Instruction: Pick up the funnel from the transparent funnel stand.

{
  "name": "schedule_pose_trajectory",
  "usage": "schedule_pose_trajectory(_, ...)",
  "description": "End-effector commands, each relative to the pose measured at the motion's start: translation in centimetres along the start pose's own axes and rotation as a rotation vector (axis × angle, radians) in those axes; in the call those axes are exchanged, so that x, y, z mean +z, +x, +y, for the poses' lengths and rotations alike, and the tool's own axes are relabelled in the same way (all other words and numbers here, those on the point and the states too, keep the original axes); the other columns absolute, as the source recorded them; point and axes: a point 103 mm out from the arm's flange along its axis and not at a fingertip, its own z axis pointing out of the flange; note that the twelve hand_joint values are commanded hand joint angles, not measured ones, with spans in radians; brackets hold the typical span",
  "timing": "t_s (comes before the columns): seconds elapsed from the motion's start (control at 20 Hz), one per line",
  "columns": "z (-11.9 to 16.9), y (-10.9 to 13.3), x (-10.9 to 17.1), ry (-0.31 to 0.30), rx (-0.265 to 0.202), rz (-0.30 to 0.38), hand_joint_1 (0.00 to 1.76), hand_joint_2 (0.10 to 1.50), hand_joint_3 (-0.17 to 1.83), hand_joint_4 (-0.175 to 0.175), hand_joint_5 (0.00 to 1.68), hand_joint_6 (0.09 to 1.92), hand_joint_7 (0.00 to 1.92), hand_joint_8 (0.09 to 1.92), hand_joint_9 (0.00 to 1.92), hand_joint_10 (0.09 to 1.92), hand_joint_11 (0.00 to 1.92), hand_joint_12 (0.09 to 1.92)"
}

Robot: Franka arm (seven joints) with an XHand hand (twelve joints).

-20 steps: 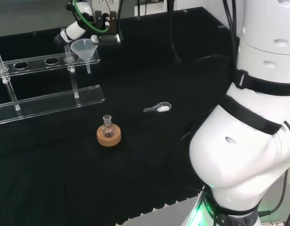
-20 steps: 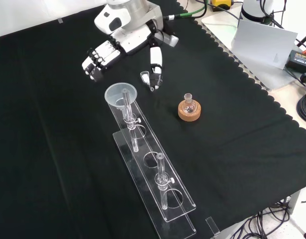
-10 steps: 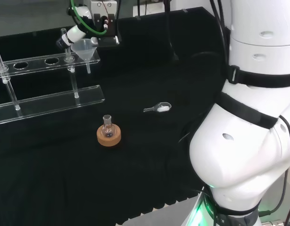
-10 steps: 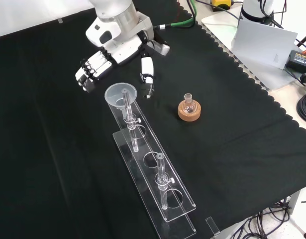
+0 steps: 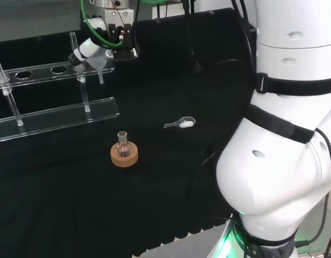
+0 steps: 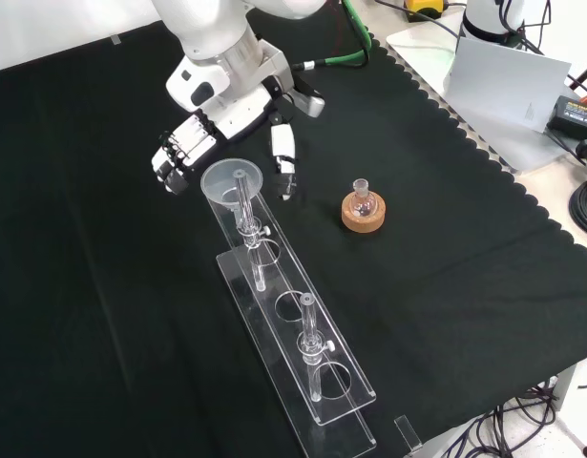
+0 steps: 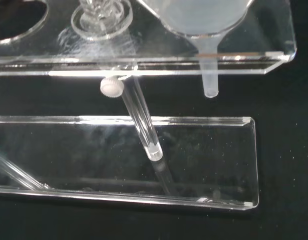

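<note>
From the front, going left to right, the hand point(image 6: 193, 143) comes first, hovering over the far end of the transparent funnel stand point(image 6: 303, 355), its fingers point(image 6: 175, 157) relaxed and spread to the left of the funnel point(image 6: 230, 180) and its thumb point(image 6: 283, 153) hanging down on the right. It holds nothing; the funnel's rim sits in the gap between them, and I can't tell whether anything touches it yet. The funnel itself is seated in the end hole of the stand's upper shelf, its spout poking down through (the wrist camera shows that spout point(image 7: 210, 75) hanging free below the shelf, above the base plate).

To do this step well, I'd judge the hand wants to settle lower so fingers and thumb close on the cone just under the rim, then lift straight up until the spout clears the hole; any sideways pull would likely drag the light stand or knock the upright post point(image 6: 243, 196) right beside the funnel.

Farther right on the black surface point(image 6: 446, 277) stands a small flask on a cork ring point(image 6: 362, 210), well apart from the work. The wrist is pitched down, palm facing the stand.
</note>
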Motion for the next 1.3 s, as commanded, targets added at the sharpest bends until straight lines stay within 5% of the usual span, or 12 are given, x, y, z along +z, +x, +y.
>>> schedule_pose_trajectory(0.05, 0.0, 0.3, 0.8, 0.017, -0.001, -0.006, 0.35, 0.64, 0.05, 0.02, 0.0, 0.09, 0.0, 0.09, 0.0, 0.09, 0.0, 0.09)
schedule_pose_trajectory(0.45, -0.4, 0.3, 2.0, 0.025, 0.003, -0.014, 0.35, 0.64, 0.05, 0.003, 0.0, 0.09, 0.0, 0.09, 0.0, 0.09, 0.0, 0.09)
schedule_pose_trajectory(0.8, -0.7, 0.2, 1.9, -0.054, 0.018, 0.011, 0.4, 0.67, 0.04, -0.027, 0.0, 0.09, 0.09, 0.09, 0.02, 0.09, 0.02, 0.12)
schedule_pose_trajectory(1.05, -0.5, 0.3, 1.8, -0.074, 0.019, 0.01, 0.47, 0.7, 0.01, -0.039, 0.05, 0.09, 0.17, 0.29, 0.09, 0.28, 0.0, 0.87)
schedule_pose_trajectory(1.2, -0.3, 0.4, 1.9, -0.067, 0.016, 0.008, 0.5, 0.71, 0.0, -0.045, 0.1, 0.09, 0.16, 0.48, 0.06, 0.66, 0.0, 1.05)
schedule_pose_trajectory(1.3, -0.2, 0.4, 1.9, -0.059, 0.016, 0.008, 0.5, 0.71, 0.0, -0.046, 0.11, 0.09, 0.16, 0.53, 0.05, 0.75, 0.0, 1.08)
